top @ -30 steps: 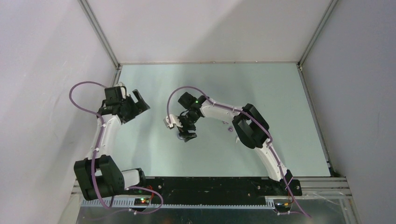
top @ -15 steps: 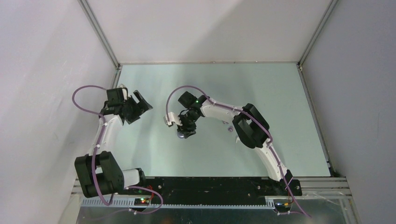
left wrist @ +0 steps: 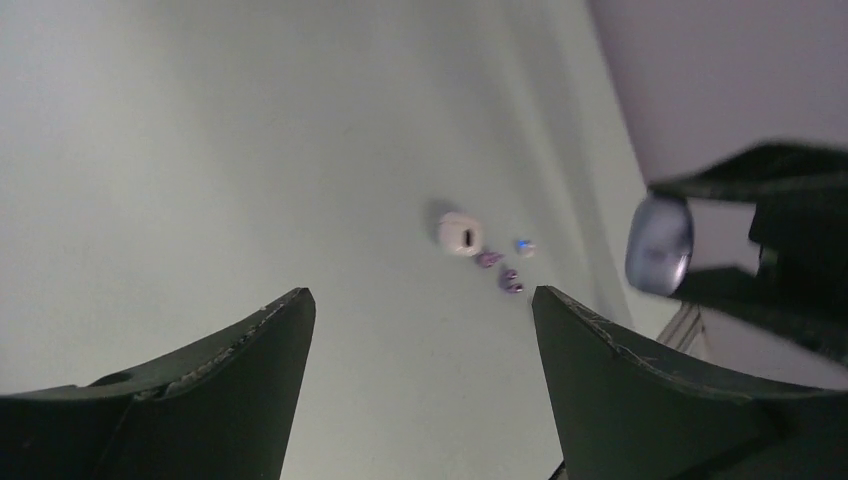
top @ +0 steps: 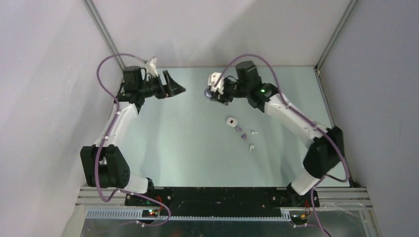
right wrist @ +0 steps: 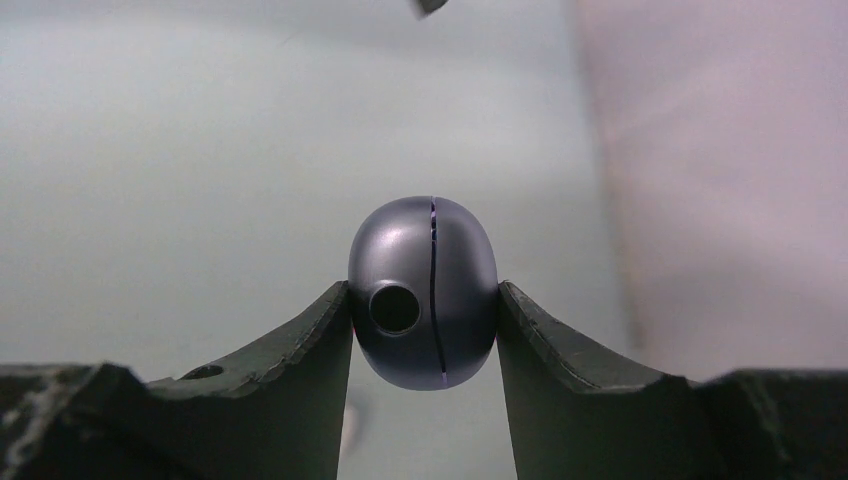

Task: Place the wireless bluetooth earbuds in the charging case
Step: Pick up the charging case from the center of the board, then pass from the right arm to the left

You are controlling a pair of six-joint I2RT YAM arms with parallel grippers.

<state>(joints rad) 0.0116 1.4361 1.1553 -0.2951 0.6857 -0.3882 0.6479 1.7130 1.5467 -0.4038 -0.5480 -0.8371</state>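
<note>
Near the far edge of the desk (top: 188, 143), the right gripper (top: 209, 93) grips a dark case (top: 206, 93). The left gripper (top: 174, 89) hangs spread near the far-left corner. Toward the middle lie a white case (top: 231, 121), two purple buds (top: 238, 129) and two white buds (top: 254, 132).

Earbuds (top: 243, 137) lie on the table (top: 173, 148) right of a case (top: 231, 121); a second case (top: 207, 92) sits behind, between the right jaws.

The dark charging case (right wrist: 423, 292) has a smooth, glossy plastic shell with a metallic sheen. The fingers (right wrist: 300, 370) of the right gripper (right wrist: 424, 310) are matt black plastic, slightly rough at the edges. The worktop (top: 188, 143) is a smooth, low-gloss pale-green surface.
</note>
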